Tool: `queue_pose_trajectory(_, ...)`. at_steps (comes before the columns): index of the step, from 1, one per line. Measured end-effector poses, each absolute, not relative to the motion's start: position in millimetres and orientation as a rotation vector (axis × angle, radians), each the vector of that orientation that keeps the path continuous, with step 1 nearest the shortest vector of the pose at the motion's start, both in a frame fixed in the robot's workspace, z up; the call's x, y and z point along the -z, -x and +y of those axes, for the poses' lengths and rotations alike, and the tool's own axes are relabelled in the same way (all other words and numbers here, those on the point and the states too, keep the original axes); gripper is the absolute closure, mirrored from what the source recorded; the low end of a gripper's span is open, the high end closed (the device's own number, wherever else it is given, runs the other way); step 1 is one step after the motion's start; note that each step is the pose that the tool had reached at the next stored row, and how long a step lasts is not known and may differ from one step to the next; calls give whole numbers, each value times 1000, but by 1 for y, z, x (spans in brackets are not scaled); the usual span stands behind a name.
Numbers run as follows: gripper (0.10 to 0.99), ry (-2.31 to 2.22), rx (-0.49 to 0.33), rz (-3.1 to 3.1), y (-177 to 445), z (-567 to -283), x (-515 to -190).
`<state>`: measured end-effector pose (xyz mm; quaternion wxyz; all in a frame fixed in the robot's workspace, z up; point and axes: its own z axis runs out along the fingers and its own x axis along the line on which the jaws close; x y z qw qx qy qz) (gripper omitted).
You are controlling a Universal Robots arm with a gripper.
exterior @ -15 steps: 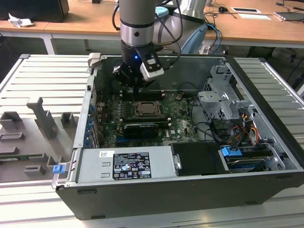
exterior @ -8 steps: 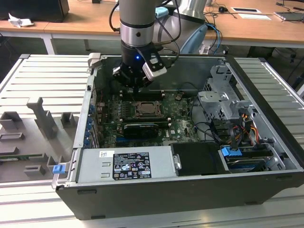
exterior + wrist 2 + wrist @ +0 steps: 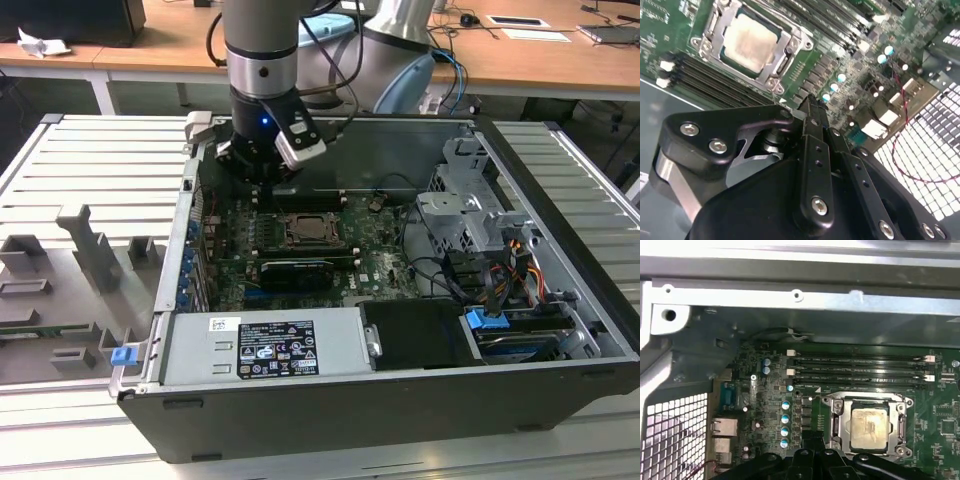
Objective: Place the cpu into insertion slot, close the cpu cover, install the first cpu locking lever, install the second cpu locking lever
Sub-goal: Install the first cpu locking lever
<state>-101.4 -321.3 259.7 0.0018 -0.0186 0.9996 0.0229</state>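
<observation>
Ribbed grey table (image 3: 90, 170) carries an open computer case (image 3: 330, 425), with its green motherboard (image 3: 375, 265) facing up. Near the board's middle is the insertion slot (image 3: 291, 232), and the cpu (image 3: 869, 427) lies seated in it, pale face upward. The cpu cover (image 3: 900, 421) is folded down flat around the chip, which shows through its square window in both wrist views. Long black memory slots (image 3: 860, 362) run just beside the socket. The claw (image 3: 260, 182) hangs above the board near the case's far wall, apart from the socket and toward the exterior view's left of it. Its tips are drawn together, narrow, with nothing gripped between them.
</observation>
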Motion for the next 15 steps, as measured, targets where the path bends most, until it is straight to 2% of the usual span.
queue_pose_trajectory(15, 980, 64, -75, 3136, 108, -293, -254)
